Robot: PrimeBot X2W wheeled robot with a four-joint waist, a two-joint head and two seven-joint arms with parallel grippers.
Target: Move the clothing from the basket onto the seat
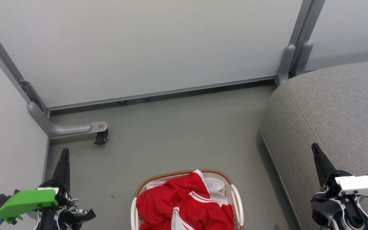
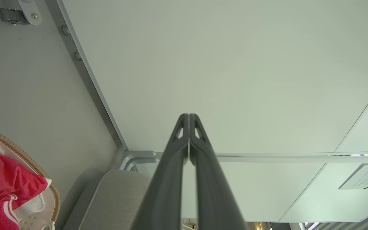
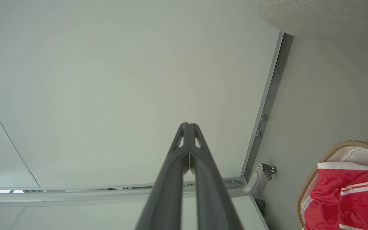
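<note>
Bottom centre of head view: red striped clothing (image 1: 177, 201) heaped in wicker-rimmed basket (image 1: 158, 179), none yet on grey seat (image 1: 337, 105) at right. Probably first pick pending. Left gripper (image 1: 65, 151) and right gripper (image 1: 315, 147) at lower corners, both pinched closed, empty. Next: open, reach down into heap. Count — one basket, one seat, two grippers; garments not separable.

The red clothing (image 1: 184, 204) with white stripes lies crumpled in the white, brown-rimmed basket (image 1: 171, 174) on the floor just before me. The grey seat (image 1: 337, 108) stands near, on its right.
</note>
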